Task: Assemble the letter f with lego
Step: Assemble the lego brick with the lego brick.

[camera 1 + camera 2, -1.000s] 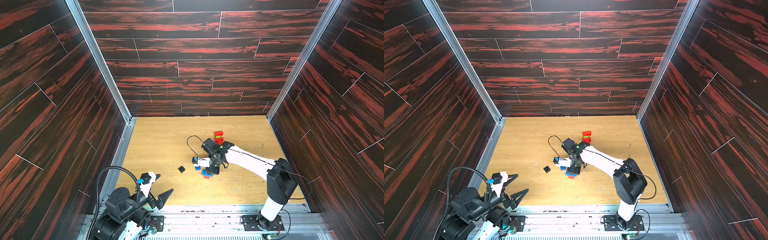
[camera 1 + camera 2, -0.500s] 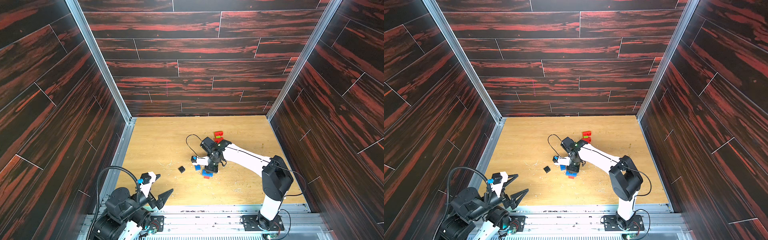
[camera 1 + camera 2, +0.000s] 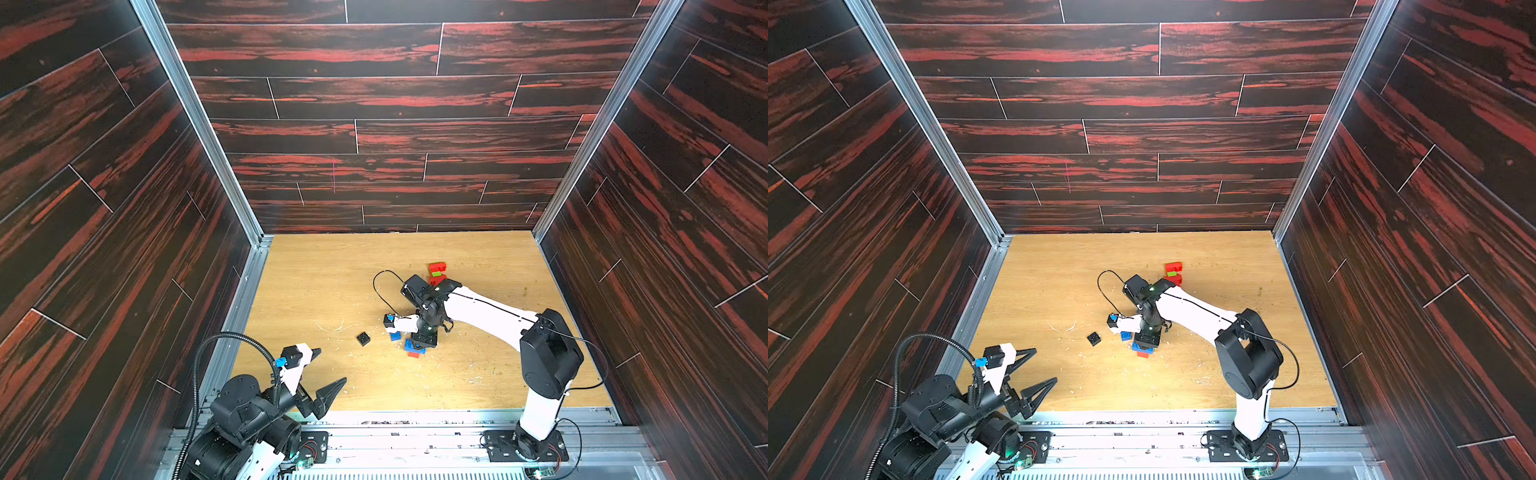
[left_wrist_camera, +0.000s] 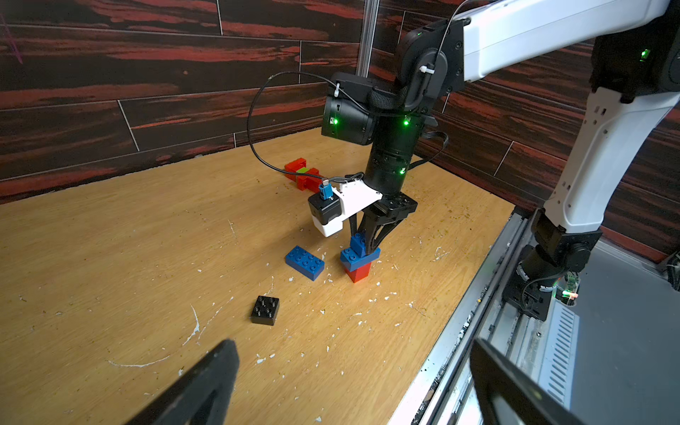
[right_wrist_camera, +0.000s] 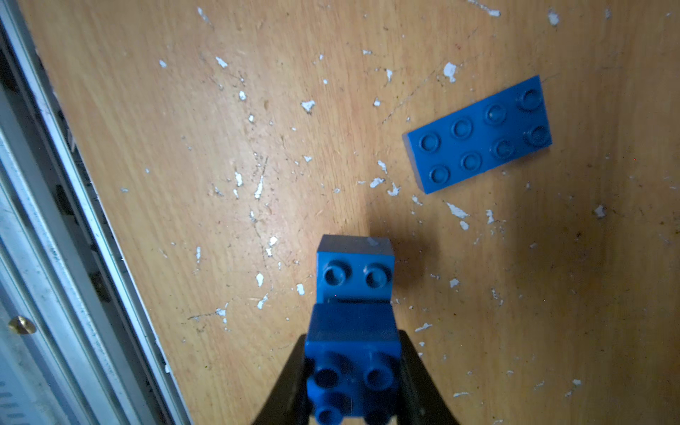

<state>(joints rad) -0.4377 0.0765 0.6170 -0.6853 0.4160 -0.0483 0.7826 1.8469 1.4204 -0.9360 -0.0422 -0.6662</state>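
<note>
Black jaws of the left gripper (image 3: 332, 365) stand wide apart and empty at the near edge of the pale wooden tabletop (image 3: 324, 282). Past them lies a small black square studded brick (image 4: 265, 310), then a flat blue oblong plastic brick (image 4: 305, 262). Just beside it the right gripper (image 5: 353, 368) is clamped on a small blue square brick (image 4: 357, 243), which sits on a wider blue brick (image 5: 355, 274) atop a red brick (image 4: 357, 273). Farthest, red bricks (image 4: 296, 165) flank a lime green brick (image 4: 302, 170).
</note>
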